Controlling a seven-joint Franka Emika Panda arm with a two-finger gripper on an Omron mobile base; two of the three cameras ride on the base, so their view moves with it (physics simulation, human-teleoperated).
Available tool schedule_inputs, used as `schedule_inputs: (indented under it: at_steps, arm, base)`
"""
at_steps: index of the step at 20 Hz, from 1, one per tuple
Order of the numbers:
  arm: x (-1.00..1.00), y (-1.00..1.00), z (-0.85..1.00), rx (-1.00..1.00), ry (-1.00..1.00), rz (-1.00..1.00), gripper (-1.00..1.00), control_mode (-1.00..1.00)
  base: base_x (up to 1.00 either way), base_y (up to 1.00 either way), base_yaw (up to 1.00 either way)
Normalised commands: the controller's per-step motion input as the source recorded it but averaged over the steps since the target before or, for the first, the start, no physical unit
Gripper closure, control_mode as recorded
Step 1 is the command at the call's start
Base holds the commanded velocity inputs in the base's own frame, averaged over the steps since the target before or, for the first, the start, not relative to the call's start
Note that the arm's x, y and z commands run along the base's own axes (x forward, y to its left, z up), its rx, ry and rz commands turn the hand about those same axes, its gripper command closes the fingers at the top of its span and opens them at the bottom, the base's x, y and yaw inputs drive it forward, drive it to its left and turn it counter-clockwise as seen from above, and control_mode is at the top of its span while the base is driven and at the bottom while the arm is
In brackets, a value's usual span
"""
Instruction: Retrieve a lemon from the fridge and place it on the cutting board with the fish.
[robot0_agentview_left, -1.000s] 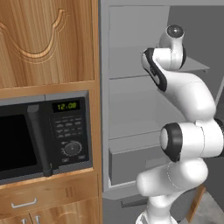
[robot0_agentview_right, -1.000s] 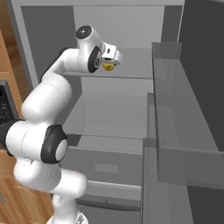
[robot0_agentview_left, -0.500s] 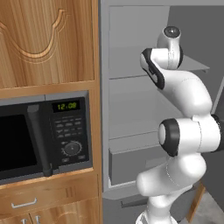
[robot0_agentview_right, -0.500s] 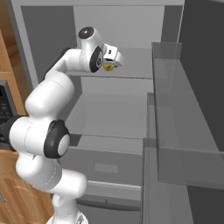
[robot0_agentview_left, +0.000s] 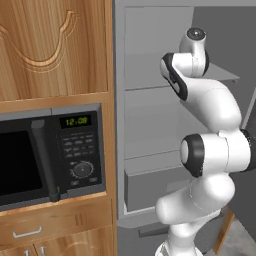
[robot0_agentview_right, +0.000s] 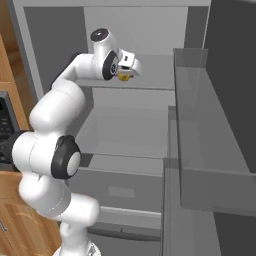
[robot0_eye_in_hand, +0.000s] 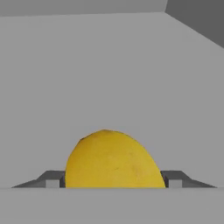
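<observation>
The fridge (robot0_agentview_left: 150, 125) stands open, and my arm reaches onto its upper shelf (robot0_agentview_right: 160, 75). The yellow lemon (robot0_eye_in_hand: 113, 159) lies there on the shelf. My gripper (robot0_eye_in_hand: 113, 183) straddles it, with one dark fingertip (robot0_eye_in_hand: 53, 179) close at each side of the fruit. From the right base view the lemon (robot0_agentview_right: 123, 76) peeks out under the white hand, where the gripper (robot0_agentview_right: 127, 75) sits low on the shelf. I cannot tell whether the fingers press on the fruit. The cutting board and the fish are out of view.
The fridge door (robot0_agentview_right: 220, 150) with its bins stands open at the right. A lower shelf and a drawer (robot0_agentview_right: 120, 187) lie beneath the hand. Left of the fridge, a black microwave (robot0_agentview_left: 45, 155) is set into wooden cabinets (robot0_agentview_left: 50, 45).
The arm's elbow has shifted a little. The hand stays at the lemon on the upper shelf.
</observation>
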Motion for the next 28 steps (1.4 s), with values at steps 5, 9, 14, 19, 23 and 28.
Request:
schedule_inputs:
  at_steps: [5,9,14,19,23,28]
  arm:
    - [0.0,0.0,-0.02,0.0,-0.01,0.0,1.0,-1.0]
    - [-0.38,0.15,0.05,0.0,-0.09,0.0,1.0,-1.0]
    - [-0.8,0.43,0.27,0.01,-0.12,0.0,1.0,-1.0]
    - [-0.85,0.56,0.29,0.0,-0.12,0.0,1.0,-1.0]
    - [-1.0,0.32,0.07,0.0,-0.01,0.0,1.0,-1.0]
    - [-1.0,0.01,-0.02,0.0,0.0,0.0,1.0,-1.0]
  base:
    - [0.0,0.0,0.0]
    - [0.0,0.0,0.0]
    - [0.0,0.0,0.0]
    - [0.0,0.0,0.0]
    - [0.0,0.0,0.0]
    - [0.0,0.0,0.0]
